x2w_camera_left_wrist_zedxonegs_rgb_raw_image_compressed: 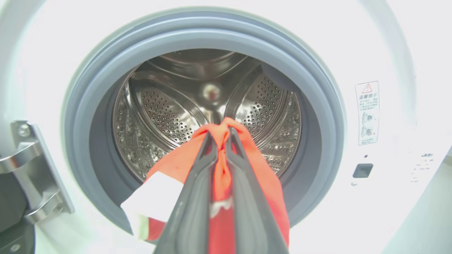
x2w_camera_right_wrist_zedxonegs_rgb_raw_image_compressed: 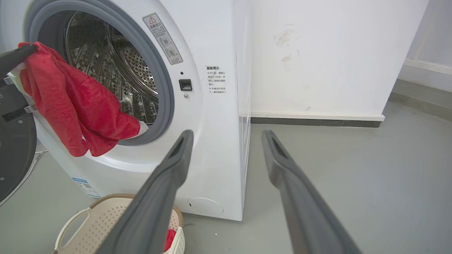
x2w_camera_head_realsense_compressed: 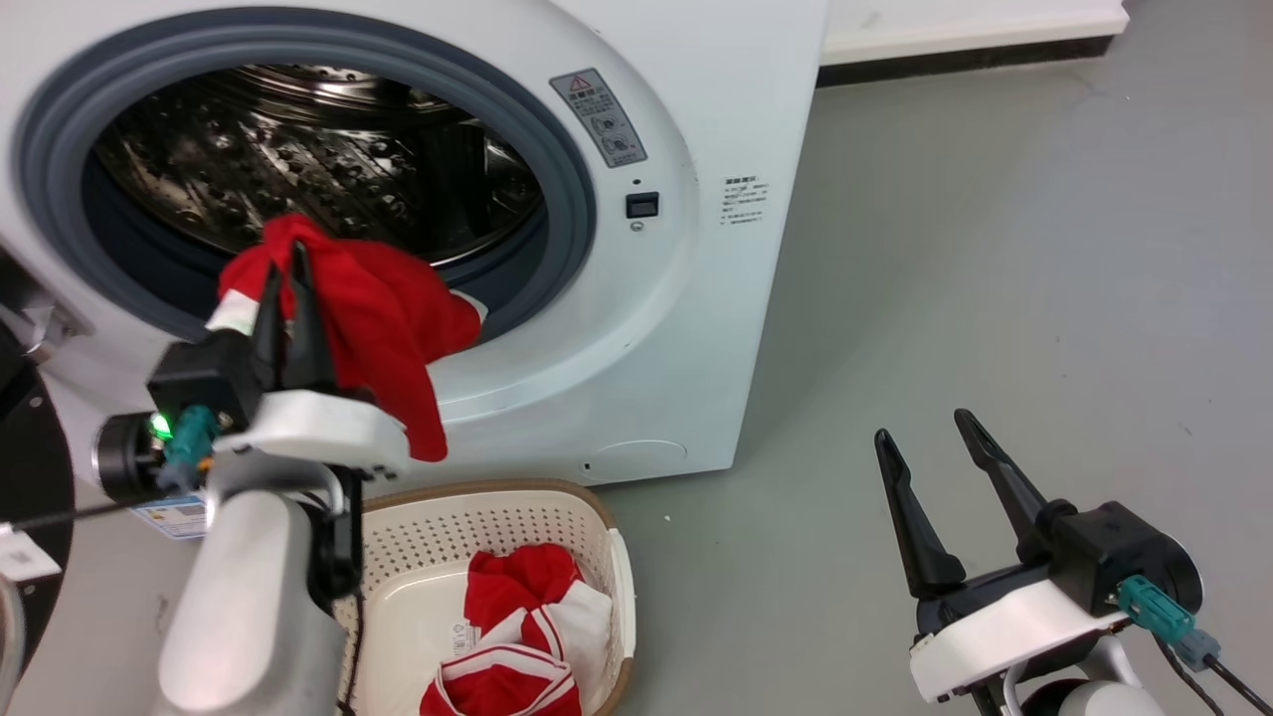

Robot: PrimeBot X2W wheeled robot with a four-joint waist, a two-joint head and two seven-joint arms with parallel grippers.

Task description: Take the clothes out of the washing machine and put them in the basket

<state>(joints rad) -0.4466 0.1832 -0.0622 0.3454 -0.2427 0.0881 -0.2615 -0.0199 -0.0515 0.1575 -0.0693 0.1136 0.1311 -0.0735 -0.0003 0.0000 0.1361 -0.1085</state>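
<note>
The white washing machine stands with its grey ring and steel drum exposed. My left gripper is shut on a red garment that hangs out of the drum mouth over the ring, a white patch at its left edge. In the left wrist view the fingers pinch the red garment in front of the drum. Below it sits the cream basket with red and white clothes inside. My right gripper hangs open over the floor, right of the machine.
The black-rimmed door stands open at the far left, its hinge beside the ring. Grey floor stretches right of the machine to a white wall with a dark baseboard. The basket stands against the machine's front.
</note>
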